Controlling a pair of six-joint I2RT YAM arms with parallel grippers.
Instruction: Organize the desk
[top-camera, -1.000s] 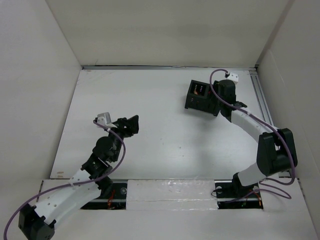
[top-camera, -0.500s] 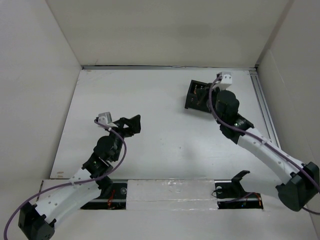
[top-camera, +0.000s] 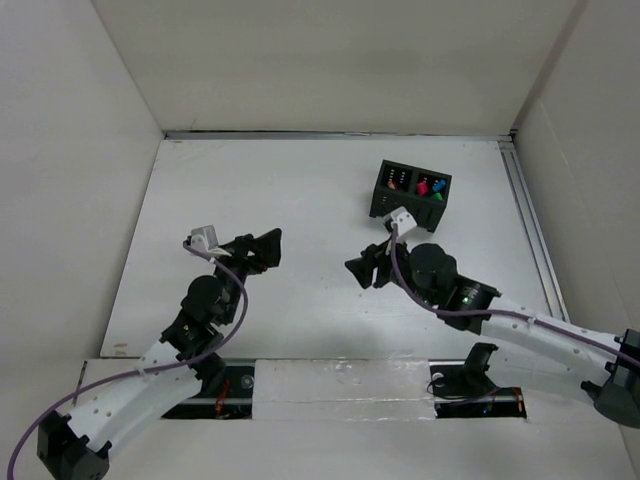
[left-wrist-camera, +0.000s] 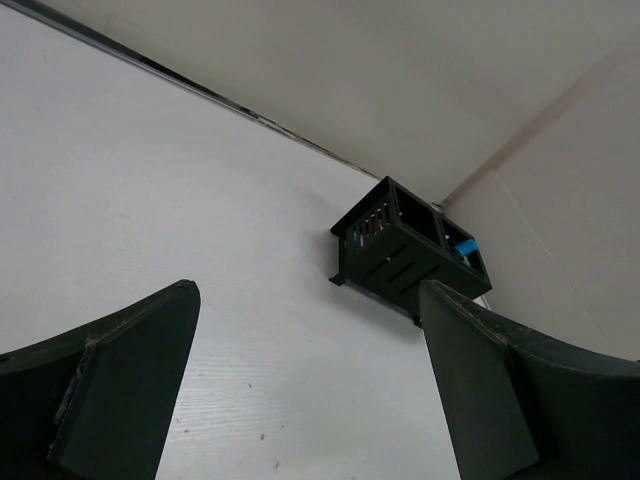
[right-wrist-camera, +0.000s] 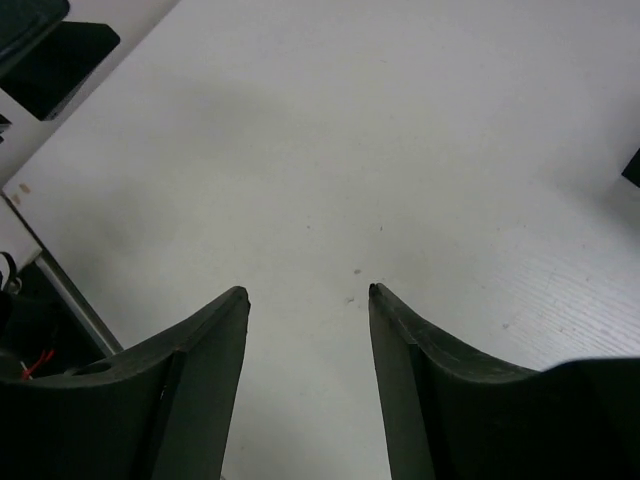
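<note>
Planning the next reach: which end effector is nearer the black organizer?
The right end effector, close to the organizer; the left end effector is farther away.

A black organizer (top-camera: 410, 192) sits askew toward the far right, well apart from the white back panel (top-camera: 340, 60) and the right panel (top-camera: 590, 150). Its two open-topped compartments lie side by side: the left one holds small orange pieces (top-camera: 397, 180), the right one a pink piece (top-camera: 423, 186), a blue piece (top-camera: 438, 185) and a green piece (top-camera: 437, 197). In the left wrist view, narrow slots (left-wrist-camera: 392, 270) show in its side wall and the blue piece peeks above the rim. A left panel (top-camera: 60, 200) closes the other side. A glossy white strip (top-camera: 340, 385) runs along the near edge
</note>
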